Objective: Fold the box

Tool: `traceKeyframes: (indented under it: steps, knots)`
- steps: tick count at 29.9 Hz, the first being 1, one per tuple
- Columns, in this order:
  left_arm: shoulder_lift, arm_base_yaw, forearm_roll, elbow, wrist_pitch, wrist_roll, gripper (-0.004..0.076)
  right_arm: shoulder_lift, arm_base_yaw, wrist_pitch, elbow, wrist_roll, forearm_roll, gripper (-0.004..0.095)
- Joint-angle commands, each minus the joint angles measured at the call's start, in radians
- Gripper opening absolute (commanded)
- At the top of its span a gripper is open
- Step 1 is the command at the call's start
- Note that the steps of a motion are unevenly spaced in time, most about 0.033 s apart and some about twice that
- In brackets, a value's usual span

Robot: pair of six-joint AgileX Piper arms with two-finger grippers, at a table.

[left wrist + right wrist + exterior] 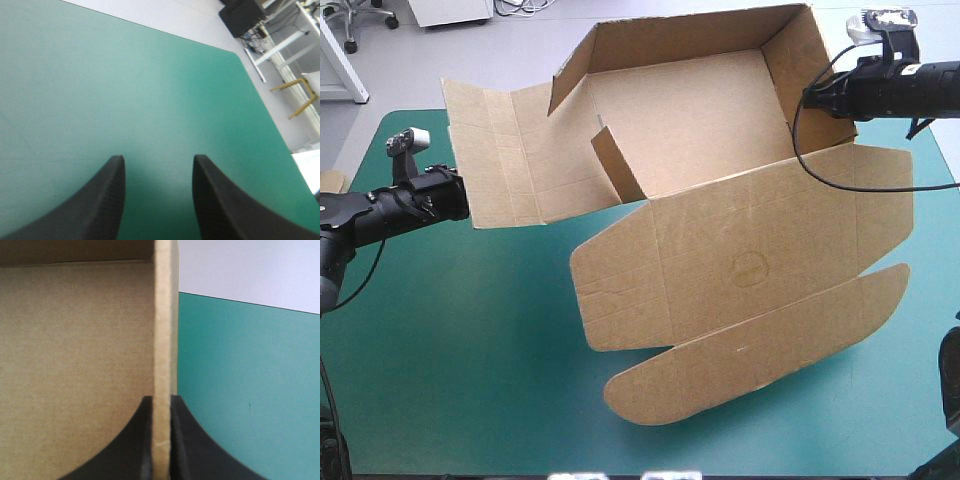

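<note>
One box [720,130] wall is being pinched by the right fingers [135,440], likely to steady it; the left fingers [100,200] are being held apart, empty.

The box [700,130] has one wall between the fingers of the right hand [161,399]. Desk [125,75] lies under and ahead of the left hand [157,157].

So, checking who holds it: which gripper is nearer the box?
Right. The right gripper is shut on a raised wall of the box. The left gripper is open over the teal-green cover, beside the box's left flap, holding nothing.
</note>
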Motion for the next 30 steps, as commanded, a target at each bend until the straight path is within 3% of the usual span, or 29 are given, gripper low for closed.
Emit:
traceKeyframes:
  steps: [1,6,10,24,30]
  knots:
    - [-0.002,-0.033,-0.127,-0.026,0.043,0.031,0.0311,-0.052,-0.009,-0.046,-0.033,0.007,0.089,0.0]
    - [0.022,-0.144,-0.195,-0.026,0.035,0.086,0.0311,-0.05,-0.006,-0.04,-0.033,0.011,0.086,0.0]
    - [0.028,-0.196,-0.293,-0.026,0.038,0.127,0.0311,-0.05,-0.006,-0.04,-0.033,0.025,0.02,0.0]
    - [0.028,-0.216,-0.52,-0.026,0.149,0.154,0.0311,-0.048,-0.006,-0.046,-0.031,0.04,-0.025,0.0]
    - [0.028,-0.218,-0.544,-0.026,0.197,0.152,0.0312,-0.039,-0.005,-0.047,-0.031,0.063,-0.095,0.0]
